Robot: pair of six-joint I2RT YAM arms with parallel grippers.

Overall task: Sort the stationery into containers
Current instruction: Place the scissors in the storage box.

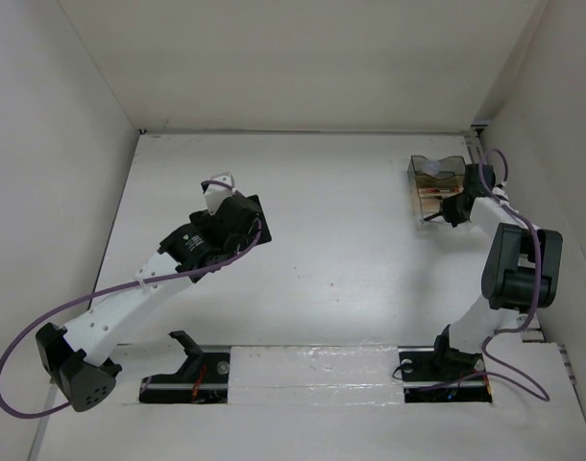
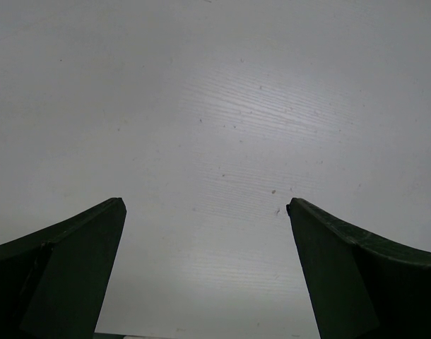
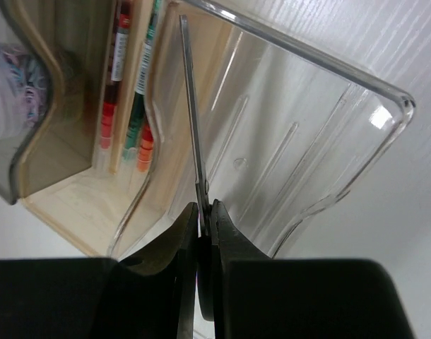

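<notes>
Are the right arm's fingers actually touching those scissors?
Touching. The right wrist view shows both fingers clamped flat against the scissors, with no gap on either side.

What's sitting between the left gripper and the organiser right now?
Nothing: in the top external view the stretch of table between the left gripper and the organiser is bare. The left wrist view shows only bare table too.

No legible text anywhere; only blurred, unreadable markings on the pens (image 3: 119,60) inside the organiser (image 3: 293,155)
</notes>
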